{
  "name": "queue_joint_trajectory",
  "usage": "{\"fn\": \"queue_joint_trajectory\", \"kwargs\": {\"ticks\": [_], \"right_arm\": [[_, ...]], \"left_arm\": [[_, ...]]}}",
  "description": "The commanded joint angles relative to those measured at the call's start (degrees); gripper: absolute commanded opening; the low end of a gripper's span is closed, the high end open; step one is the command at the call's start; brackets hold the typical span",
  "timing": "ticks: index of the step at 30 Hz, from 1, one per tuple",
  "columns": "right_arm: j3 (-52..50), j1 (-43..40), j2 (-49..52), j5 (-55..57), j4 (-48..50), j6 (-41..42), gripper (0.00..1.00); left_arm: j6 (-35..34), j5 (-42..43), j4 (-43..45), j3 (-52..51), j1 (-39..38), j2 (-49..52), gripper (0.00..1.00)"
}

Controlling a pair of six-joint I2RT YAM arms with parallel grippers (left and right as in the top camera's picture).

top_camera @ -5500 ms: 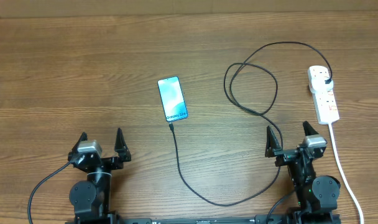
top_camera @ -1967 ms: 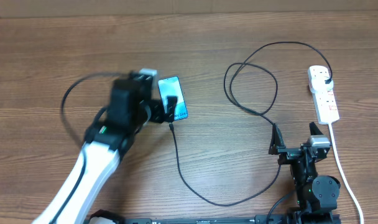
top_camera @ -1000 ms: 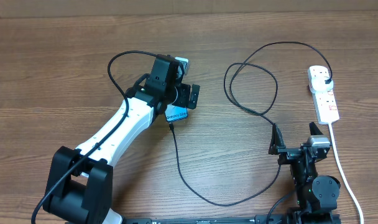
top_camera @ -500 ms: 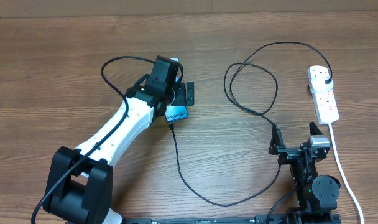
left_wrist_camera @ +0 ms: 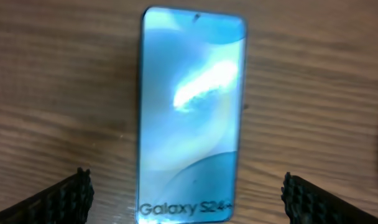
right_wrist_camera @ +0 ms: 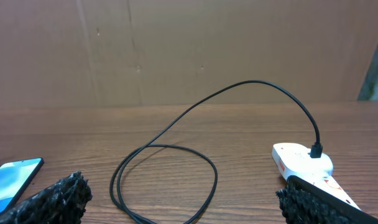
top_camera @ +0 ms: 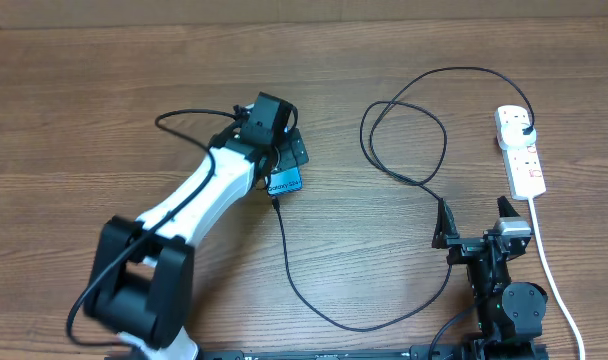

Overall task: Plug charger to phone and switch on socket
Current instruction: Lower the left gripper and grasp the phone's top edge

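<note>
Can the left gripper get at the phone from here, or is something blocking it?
Probably yes: the left gripper hangs over the phone, jaws open wider than it, one finger to each side, with only bare table along its long edges.

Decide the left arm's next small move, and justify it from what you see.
Probably lower the left end effector and close on the phone: it hovers open with the phone between its fingers, and the charger tip lies by the phone's end.

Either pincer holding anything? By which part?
Nothing is held. The left pincer is open, straddling the phone without touching its edges; the right pincer is open and empty.
</note>
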Motion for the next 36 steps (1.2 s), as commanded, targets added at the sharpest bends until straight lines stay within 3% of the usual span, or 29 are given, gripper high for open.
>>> {"fn": "queue_joint_trajectory", "kwargs": {"ticks": [1, 8, 36], "right_arm": [[-0.59, -0.07, -0.57, 0.70, 0.15, 0.13, 1.00], [-0.59, -0.07, -0.57, 0.70, 0.15, 0.13, 1.00], [-0.59, -0.07, -0.57, 0.70, 0.15, 0.13, 1.00]], "left_arm": [[-0.42, -2.60, -4.22, 6.73, -0.15, 5.62, 1.00], [1.40, -2.29, -8.00, 13.49, -0.15, 12.55, 1.00], [1.38, 0.24, -6.19, 13.49, 0.52, 16.68, 1.00]]}}
